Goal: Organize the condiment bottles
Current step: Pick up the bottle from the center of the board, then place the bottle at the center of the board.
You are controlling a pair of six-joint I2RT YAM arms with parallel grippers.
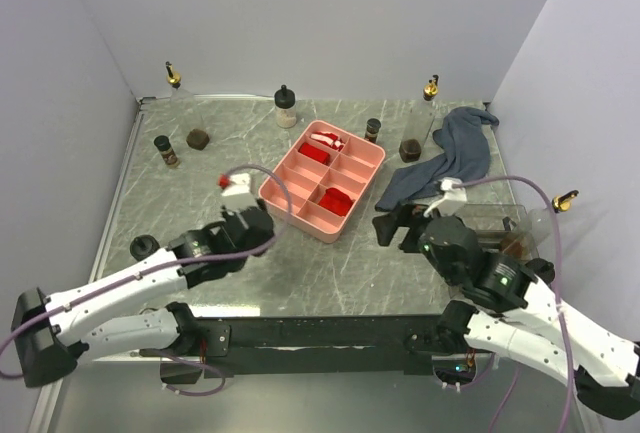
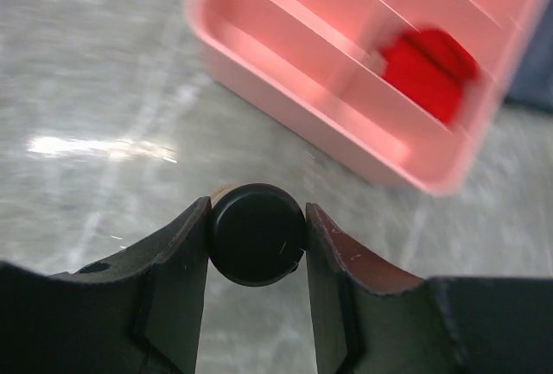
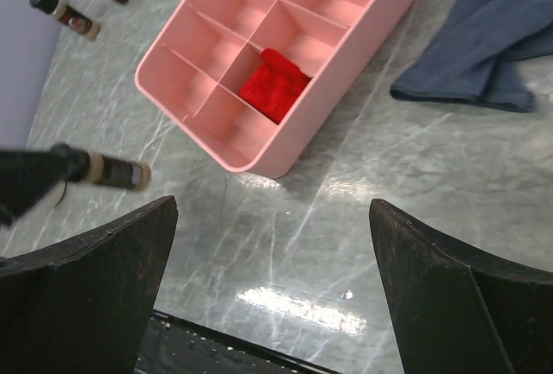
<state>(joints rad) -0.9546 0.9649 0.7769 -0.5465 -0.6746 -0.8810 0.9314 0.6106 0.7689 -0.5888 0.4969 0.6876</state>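
In the L end effector (image 2: 257, 215): black-capped bottle (image 2: 256, 234), clamped at the cap btwn both fingers. L wrist view shows only the cap top + a sliver of tan body. R wrist view has it sticking out sideways, brown/cream body approx horizontal, just off the near-L corner of the pink tray (image 1: 295, 216). Can't tell if it touches the tabletop (image 1: 330, 273). Top cam: bottle hidden under the L arm. L wrist pic is blurred, tray + red item (image 2: 429, 72) smeared.

R end effector (image 3: 273, 208): jaws spread wide, nothing btwn them, over bare tabletop near tray.

Back row: cream bottle (image 1: 286, 106), gold-spout bottle (image 1: 173, 78) in back-L corner. Second gold-spout bottle (image 1: 565, 200) at R edge, partly behind R arm, pose unclear. Dark round cap (image 1: 143, 247) left of L arm, too small to ID. Cloth (image 1: 455, 148) right of tray.
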